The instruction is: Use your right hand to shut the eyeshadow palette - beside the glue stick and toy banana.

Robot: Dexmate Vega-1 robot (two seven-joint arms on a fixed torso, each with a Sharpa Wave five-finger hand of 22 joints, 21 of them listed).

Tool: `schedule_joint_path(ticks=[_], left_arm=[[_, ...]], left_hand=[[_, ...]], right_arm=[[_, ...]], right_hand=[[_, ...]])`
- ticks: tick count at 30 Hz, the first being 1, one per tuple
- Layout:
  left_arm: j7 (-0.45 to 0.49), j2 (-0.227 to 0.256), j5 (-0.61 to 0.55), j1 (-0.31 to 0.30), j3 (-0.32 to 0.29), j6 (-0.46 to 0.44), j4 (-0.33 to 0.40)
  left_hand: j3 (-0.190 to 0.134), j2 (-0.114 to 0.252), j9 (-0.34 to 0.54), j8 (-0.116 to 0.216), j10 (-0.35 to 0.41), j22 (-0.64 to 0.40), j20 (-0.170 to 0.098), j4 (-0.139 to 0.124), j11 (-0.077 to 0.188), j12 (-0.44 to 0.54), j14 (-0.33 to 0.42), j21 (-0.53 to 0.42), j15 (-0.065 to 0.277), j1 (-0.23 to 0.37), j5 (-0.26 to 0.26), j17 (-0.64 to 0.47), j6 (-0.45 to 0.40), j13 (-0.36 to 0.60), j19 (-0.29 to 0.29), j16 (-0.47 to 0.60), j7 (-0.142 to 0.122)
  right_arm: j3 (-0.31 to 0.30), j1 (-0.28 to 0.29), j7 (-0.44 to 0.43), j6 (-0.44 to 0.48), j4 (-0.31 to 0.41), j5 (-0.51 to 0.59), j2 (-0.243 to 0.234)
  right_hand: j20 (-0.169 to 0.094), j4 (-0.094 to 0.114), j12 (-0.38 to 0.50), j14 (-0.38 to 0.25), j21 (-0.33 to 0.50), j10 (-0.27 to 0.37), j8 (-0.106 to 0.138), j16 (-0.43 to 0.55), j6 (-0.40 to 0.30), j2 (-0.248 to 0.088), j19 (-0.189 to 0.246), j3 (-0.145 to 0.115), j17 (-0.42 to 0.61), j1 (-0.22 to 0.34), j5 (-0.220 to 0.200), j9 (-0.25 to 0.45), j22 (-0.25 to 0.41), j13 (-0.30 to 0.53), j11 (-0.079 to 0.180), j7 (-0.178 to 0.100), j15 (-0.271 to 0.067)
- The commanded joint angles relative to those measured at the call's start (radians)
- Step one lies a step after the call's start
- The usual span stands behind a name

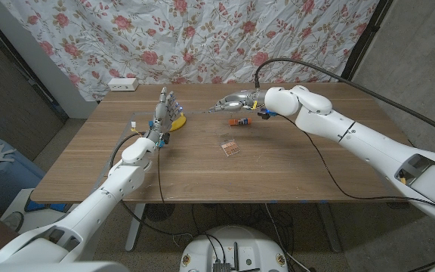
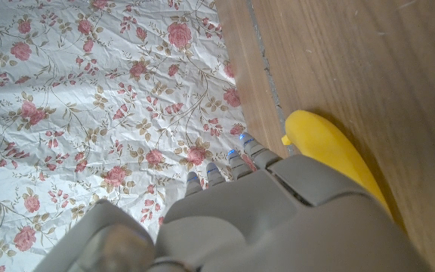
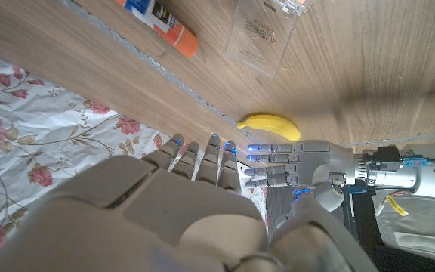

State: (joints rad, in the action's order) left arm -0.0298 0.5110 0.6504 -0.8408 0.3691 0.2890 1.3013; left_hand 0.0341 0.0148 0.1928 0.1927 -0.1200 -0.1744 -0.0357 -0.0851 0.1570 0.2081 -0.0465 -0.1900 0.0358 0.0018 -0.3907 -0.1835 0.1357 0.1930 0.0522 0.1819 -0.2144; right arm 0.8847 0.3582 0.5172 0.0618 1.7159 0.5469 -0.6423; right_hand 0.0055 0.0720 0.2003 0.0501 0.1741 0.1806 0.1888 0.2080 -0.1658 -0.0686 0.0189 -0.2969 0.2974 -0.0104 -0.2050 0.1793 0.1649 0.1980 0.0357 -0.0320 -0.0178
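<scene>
We log the eyeshadow palette [image 1: 230,146] lying near the middle of the wooden counter [image 1: 293,174], its small coloured pans facing up; whether the clear lid [image 3: 261,34] in the right wrist view is raised or flat we cannot tell. The glue stick [image 1: 237,122] lies just beyond the palette, orange cap visible. The toy banana [image 1: 177,122] lies well to the left, beside the left robot hand [image 1: 162,113], which stands upright with fingers spread and nothing in it. The right robot hand [image 1: 236,101] hovers over the far side of the counter above the glue stick, fingers extended and apart, holding nothing. A white power strip [image 1: 122,84] sits at the far left corner.
</scene>
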Motion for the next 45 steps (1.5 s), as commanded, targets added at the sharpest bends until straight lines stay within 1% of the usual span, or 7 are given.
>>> schedule_joint_path(ticks=[1,7,10,25,29,33,45], left_arm=[[0.0,0.0,0.0,0.0,0.0,0.0,0.0],[0.0,0.0,0.0,0.0,0.0,0.0,0.0],[0.0,0.0,0.0,0.0,0.0,0.0,0.001],[0.0,0.0,0.0,0.0,0.0,0.0,0.0],[-0.001,0.001,0.0,0.0,0.0,0.0,0.001],[0.0,0.0,0.0,0.0,0.0,0.0,0.0],[-0.003,0.002,0.002,-0.001,-0.001,0.0,0.002]], left_hand=[[-0.004,-0.004,0.003,0.006,0.001,-0.004,-0.007,-0.006,0.009,0.005,-0.008,-0.007,0.072,0.012,-0.006,-0.003,-0.001,0.003,0.008,0.008,-0.005],[-0.004,-0.004,0.003,0.006,0.002,-0.004,-0.008,-0.006,0.008,0.005,-0.006,-0.007,0.072,0.012,-0.005,-0.003,-0.001,0.004,0.009,0.008,-0.005],[-0.004,-0.004,0.003,0.006,0.002,-0.004,-0.008,-0.006,0.008,0.005,-0.007,-0.007,0.071,0.012,-0.005,-0.003,-0.001,0.004,0.009,0.008,-0.005],[-0.004,-0.004,0.003,0.006,0.003,-0.004,-0.008,-0.006,0.011,0.005,-0.007,-0.007,0.072,0.012,-0.005,-0.003,-0.001,0.003,0.009,0.008,-0.005],[-0.004,-0.004,0.003,0.006,0.003,-0.004,-0.009,-0.006,0.011,0.005,-0.007,-0.007,0.072,0.012,-0.005,-0.003,-0.001,0.003,0.009,0.008,-0.005],[-0.004,-0.004,0.003,0.006,0.002,-0.004,-0.008,-0.006,0.01,0.005,-0.007,-0.007,0.072,0.012,-0.005,-0.003,-0.001,0.003,0.009,0.008,-0.005],[-0.005,-0.004,0.003,0.006,0.002,-0.004,-0.009,-0.006,0.009,0.005,-0.007,-0.007,0.071,0.012,-0.005,-0.003,-0.001,0.003,0.009,0.008,-0.005]], right_arm=[[0.035,-0.028,0.051,0.014,-0.032,0.044,0.023],[0.053,-0.044,0.082,0.023,-0.049,0.055,0.038],[0.059,-0.048,0.086,0.02,-0.058,0.057,0.044],[0.085,-0.065,0.111,0.021,-0.092,0.065,0.064],[0.094,-0.071,0.118,0.019,-0.1,0.069,0.069],[0.104,-0.078,0.127,0.016,-0.11,0.072,0.078],[0.125,-0.091,0.141,0.017,-0.124,0.09,0.093]], right_hand=[[0.001,0.013,0.006,0.009,0.008,0.014,0.008,0.011,-0.01,-0.008,-0.004,0.003,0.001,-0.009,-0.008,0.005,0.005,0.002,-0.001,0.007,-0.001],[0.001,0.024,0.008,0.007,0.008,0.022,0.012,0.013,-0.019,-0.007,-0.007,0.011,0.001,-0.009,-0.011,0.006,0.005,0.003,-0.001,0.01,-0.002],[0.009,0.031,0.008,0.007,0.008,0.025,0.013,0.014,-0.022,-0.006,-0.012,0.016,0.001,-0.009,-0.013,0.007,0.005,0.003,-0.004,0.011,-0.001],[0.015,0.056,0.012,0.001,0.009,0.04,0.019,0.018,-0.043,-0.001,-0.019,0.035,-0.001,-0.008,-0.02,0.008,0.005,0.005,-0.007,0.015,0.001],[0.023,0.066,0.016,-0.002,0.009,0.053,0.023,0.02,-0.055,0.002,-0.024,0.045,-0.001,-0.008,-0.022,0.01,0.005,0.006,-0.012,0.021,0.004],[0.039,0.079,0.021,-0.02,0.01,0.071,0.026,0.028,-0.067,0.006,-0.028,0.059,-0.002,-0.008,-0.027,0.011,0.005,0.007,-0.009,0.021,0.023],[0.049,0.096,0.032,-0.04,0.011,0.113,0.04,0.037,-0.112,0.013,-0.036,0.085,-0.004,-0.007,-0.035,0.014,0.005,0.011,-0.013,0.04,0.017]])
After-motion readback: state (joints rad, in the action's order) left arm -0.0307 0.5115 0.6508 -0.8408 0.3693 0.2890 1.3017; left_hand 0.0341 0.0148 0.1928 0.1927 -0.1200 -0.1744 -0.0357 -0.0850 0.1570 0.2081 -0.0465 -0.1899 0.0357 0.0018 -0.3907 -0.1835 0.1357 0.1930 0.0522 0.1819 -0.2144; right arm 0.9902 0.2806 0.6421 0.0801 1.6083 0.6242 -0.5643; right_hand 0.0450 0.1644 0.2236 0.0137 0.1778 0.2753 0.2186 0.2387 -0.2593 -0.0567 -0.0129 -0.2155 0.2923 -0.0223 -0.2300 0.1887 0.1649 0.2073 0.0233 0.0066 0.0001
